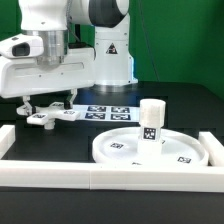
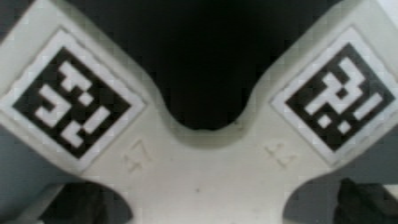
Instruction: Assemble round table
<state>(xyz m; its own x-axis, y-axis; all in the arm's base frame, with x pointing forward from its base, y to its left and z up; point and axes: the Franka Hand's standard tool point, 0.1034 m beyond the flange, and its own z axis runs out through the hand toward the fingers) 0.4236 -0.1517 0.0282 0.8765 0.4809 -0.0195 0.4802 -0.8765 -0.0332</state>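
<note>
Exterior view, gripper (image 1: 50, 104) low at middle left, fingers spread wide, cross-shaped foot (image 1: 52, 116) lay flat just under and between them, stretched left to right, post (image 1: 151, 120) stood upright on round disc (image 1: 120, 152).

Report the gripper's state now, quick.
Gripper: its fingers sit on either side of the cross-shaped foot. They are open, not clamped on it.
</note>
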